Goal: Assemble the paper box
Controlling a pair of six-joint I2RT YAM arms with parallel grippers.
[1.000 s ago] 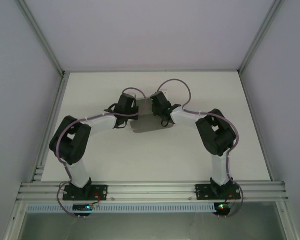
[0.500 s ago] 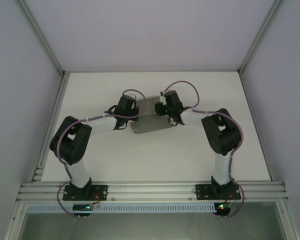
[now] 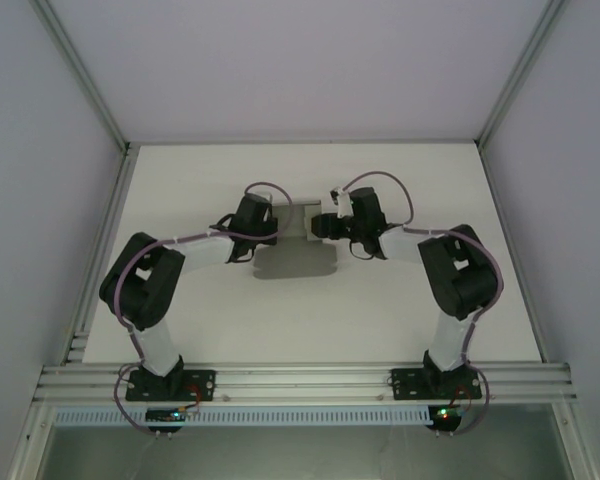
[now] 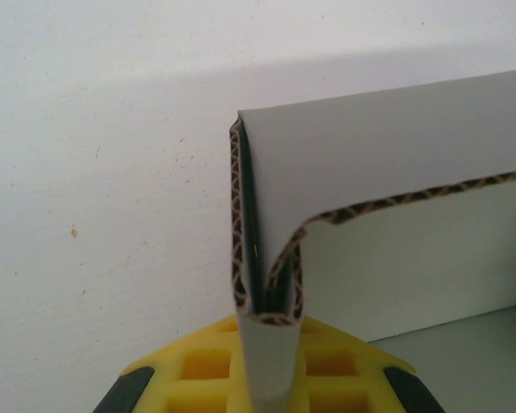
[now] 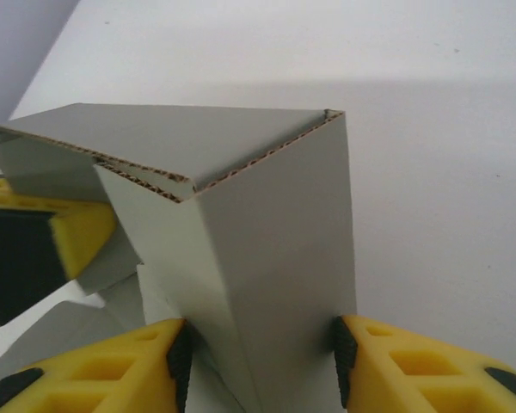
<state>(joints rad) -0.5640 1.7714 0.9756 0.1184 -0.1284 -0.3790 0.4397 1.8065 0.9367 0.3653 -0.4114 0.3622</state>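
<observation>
Light, crease-prone paper box [image 5: 267,215], best held by its walls: my left end effector [image 4: 267,348] pinches a folded wall; my right end effector [image 5: 258,357] straddles a corner, and I cannot tell whether it presses.

- Paper box [image 5: 241,224]: plain grey faces, with a brown wavy corrugated band along the cut edges
- Left gripper [image 4: 267,379]: yellow fingers with black patches at the sides
- Right gripper [image 5: 258,361]: yellow fingers with black pads
- Table [image 3: 400,310]: white, with a few faint specks
- Left arm [image 3: 145,285] and right arm [image 3: 460,280]: black joints, white links
- Cables [image 3: 380,178]: mauve
- Walls [image 3: 40,200]: pale lilac
</observation>
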